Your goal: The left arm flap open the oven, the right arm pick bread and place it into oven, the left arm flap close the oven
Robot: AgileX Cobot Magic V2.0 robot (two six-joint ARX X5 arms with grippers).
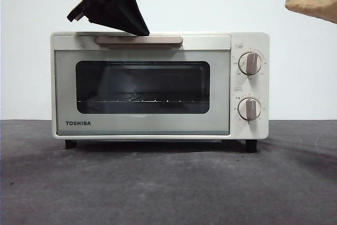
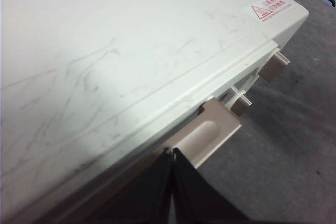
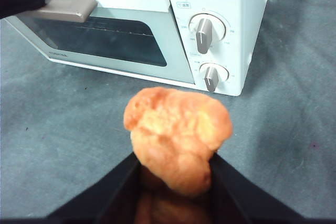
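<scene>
The cream oven (image 1: pixel 158 126) stands mid-table with its glass door closed and its wire rack showing through the window. My left gripper (image 1: pixel 141 31) comes down from the upper left, shut, with its tip at the top edge of the beige handle (image 1: pixel 138 40). In the left wrist view the joined jaws of the left gripper (image 2: pixel 172 153) touch the handle (image 2: pixel 210 135) beside the oven's top (image 2: pixel 131 51). My right gripper (image 3: pixel 175 157) is shut on the bread (image 3: pixel 176 135), a lumpy orange bun held in the air to the right of and above the oven (image 3: pixel 173 61). The bread (image 1: pixel 310 1) shows at the front view's top right corner.
Two round knobs (image 1: pixel 249 63) sit on the oven's right panel. Dark grey table (image 1: pixel 168 183) stretches in front of the oven. A white wall stands behind it.
</scene>
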